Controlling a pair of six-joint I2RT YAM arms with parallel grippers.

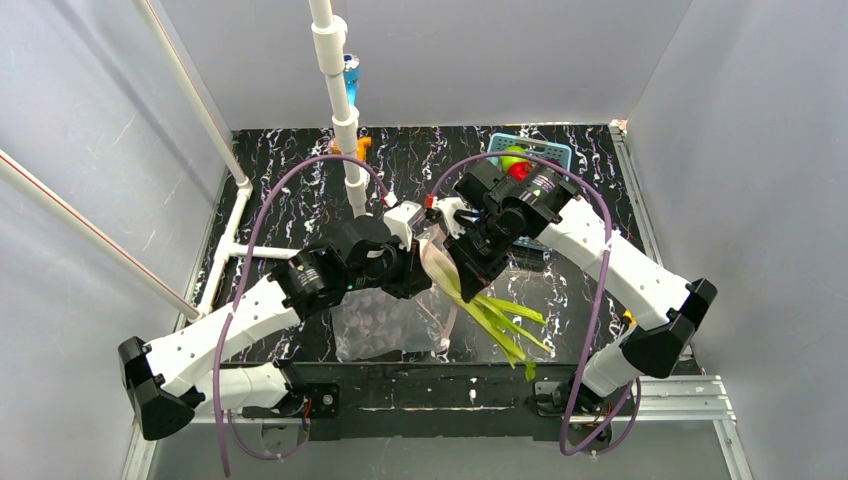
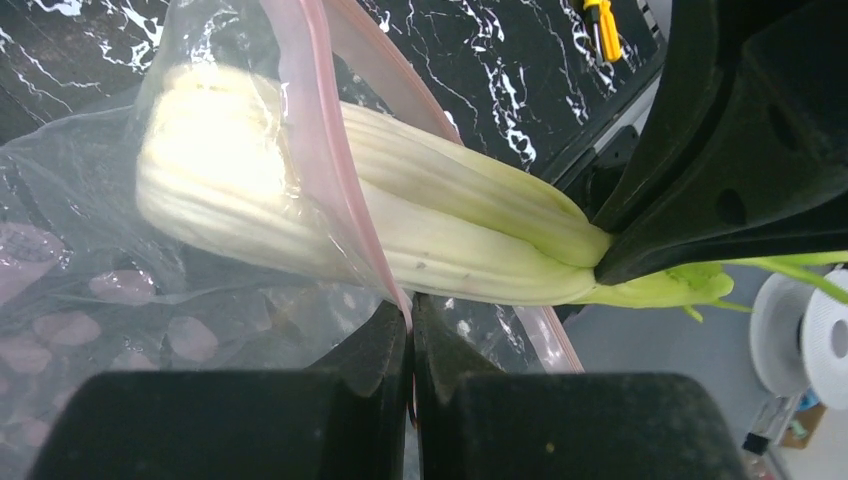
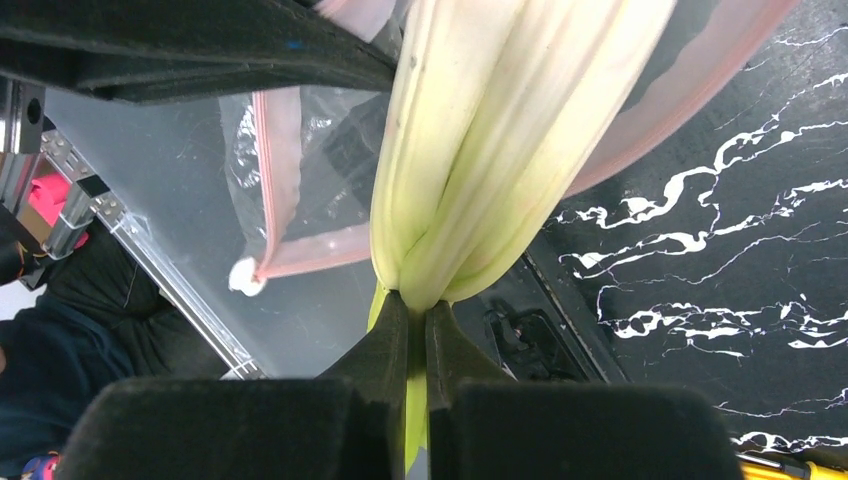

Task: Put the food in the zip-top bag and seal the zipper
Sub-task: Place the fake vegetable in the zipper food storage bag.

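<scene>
The clear zip-top bag (image 1: pixel 385 322) with pale pink dots hangs over the near middle of the table. My left gripper (image 2: pixel 412 310) is shut on its pink zipper strip (image 2: pixel 322 160) and holds the mouth up. My right gripper (image 3: pixel 417 305) is shut on the celery (image 3: pixel 480 130) where white turns to green. The celery's white end (image 2: pixel 230 170) is inside the bag's mouth; its green stalks (image 1: pixel 505 325) stick out to the right. In the top view the two grippers meet at the bag's mouth (image 1: pixel 437 262).
The light-blue basket (image 1: pixel 552 155) stands at the back right with a green fruit (image 1: pixel 512 155) and a red item (image 1: pixel 519 171) in it. A white pipe post (image 1: pixel 340 100) stands at back centre. A yellow-handled tool (image 2: pixel 603 28) lies on the black marbled table.
</scene>
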